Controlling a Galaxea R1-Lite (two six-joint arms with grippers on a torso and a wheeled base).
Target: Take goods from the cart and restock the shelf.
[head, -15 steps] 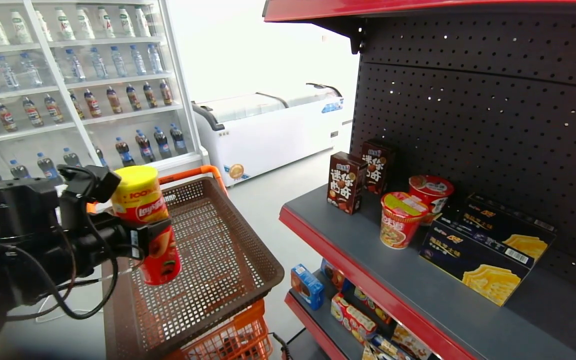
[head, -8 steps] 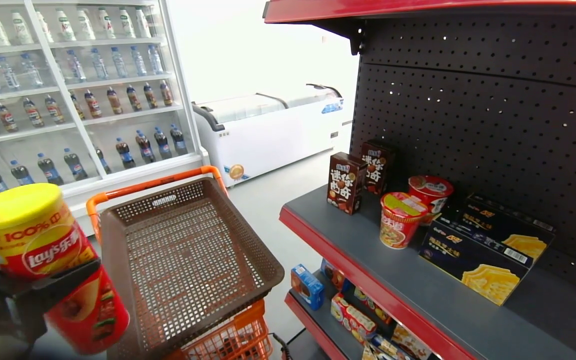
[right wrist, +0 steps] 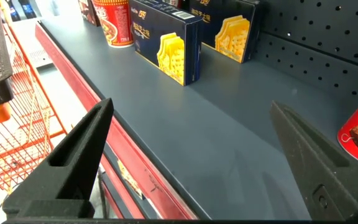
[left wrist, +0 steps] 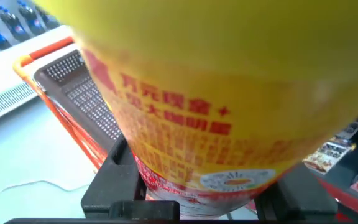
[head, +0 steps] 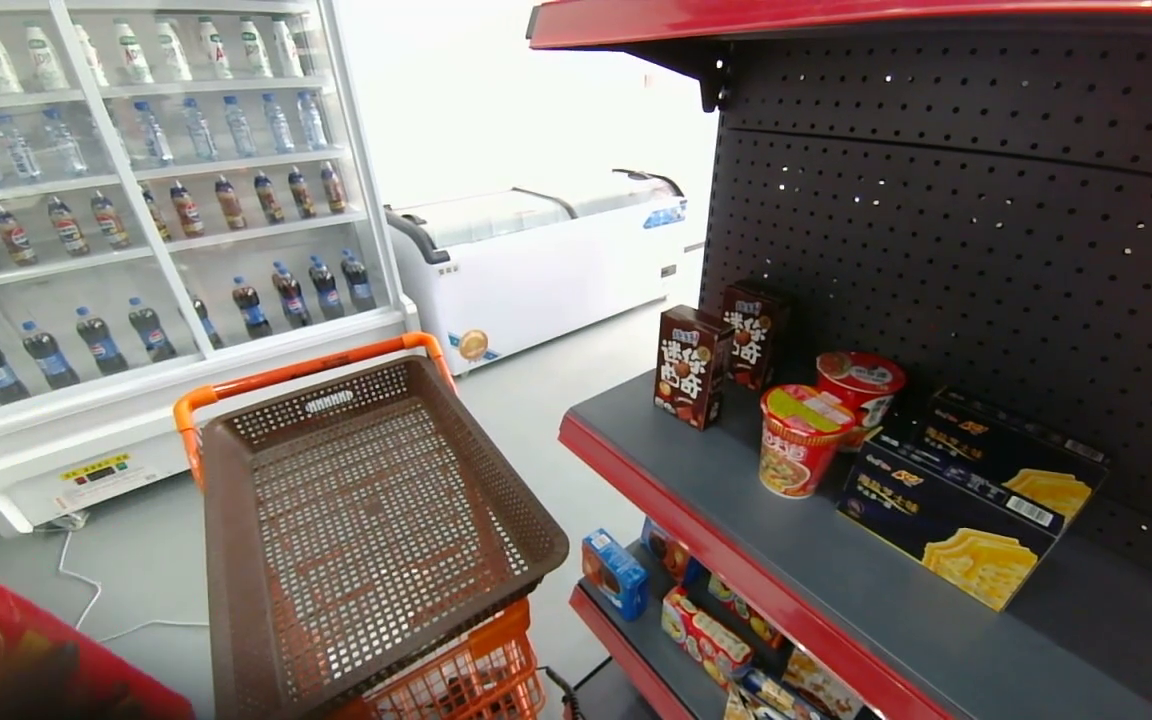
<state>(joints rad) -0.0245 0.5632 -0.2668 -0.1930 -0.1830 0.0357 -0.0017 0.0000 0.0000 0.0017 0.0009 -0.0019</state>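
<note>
Chip can (left wrist: 229, 74) is pinched by the left gripper (left wrist: 204, 186), not yet on the shelf (head: 696, 470). Cart basket (head: 366, 520) looks empty; the right gripper (right wrist: 191, 109) stands spread.

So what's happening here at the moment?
The left gripper is shut on a chip can, held up beside the cart's brown basket. The right gripper is open and hovers over a bare stretch of the grey shelf, near the dark snack boxes. The can is not yet on the shelf, which already carries cup noodles and chocolate boxes.
</note>
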